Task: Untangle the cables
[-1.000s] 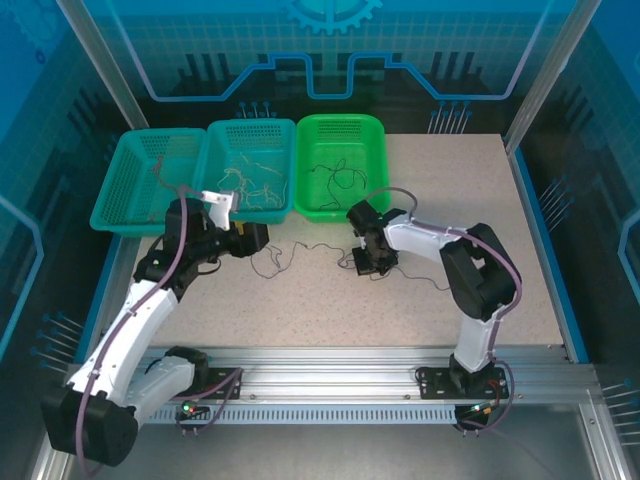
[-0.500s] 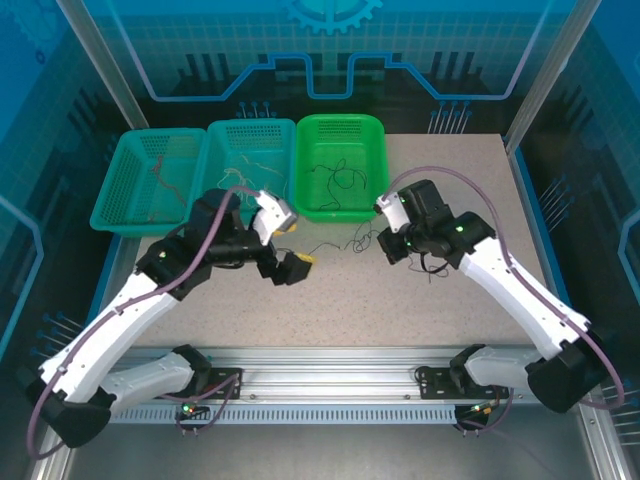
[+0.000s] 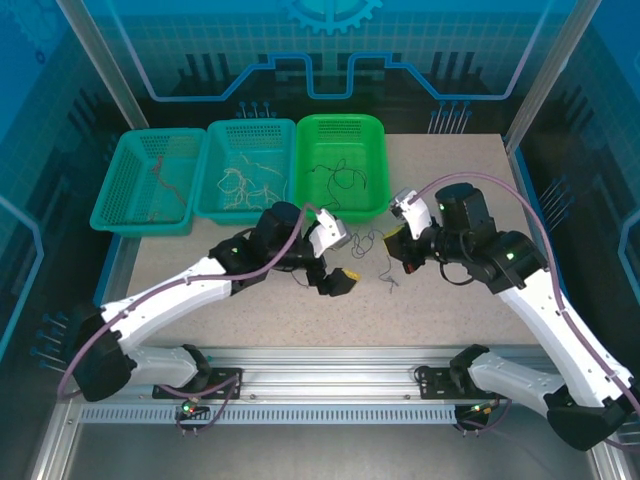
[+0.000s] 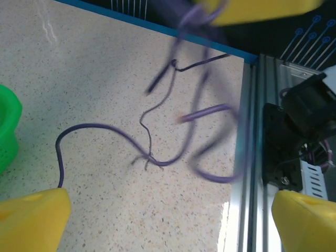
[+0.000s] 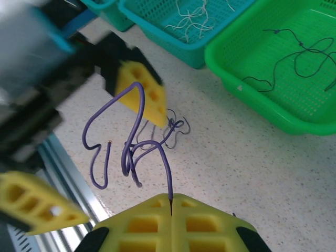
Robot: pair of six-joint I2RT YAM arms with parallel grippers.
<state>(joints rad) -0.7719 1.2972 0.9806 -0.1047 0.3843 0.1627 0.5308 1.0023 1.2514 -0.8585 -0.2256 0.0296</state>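
Baskets line the far-left edge of the surface (image 3: 480,180): two teal baskets (image 3: 160,136) and a green basket (image 3: 340,119), each holding thin cables. Bare room lies to the right and toward the near rail. The left hand (image 3: 338,278) is spread wide above dark cables (image 3: 366,242) lying mid-surface. The right hand (image 5: 170,202), pressed together, pinches a curly purple cable (image 5: 131,152) hanging near the left hand.

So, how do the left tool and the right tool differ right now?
The left tool stands wide open, while the right tool is shut. The left tool holds nothing; the right tool pinches a thin purple cable that curls out from its tip. Both have yellow fingers and sit over the table, before the green basket.
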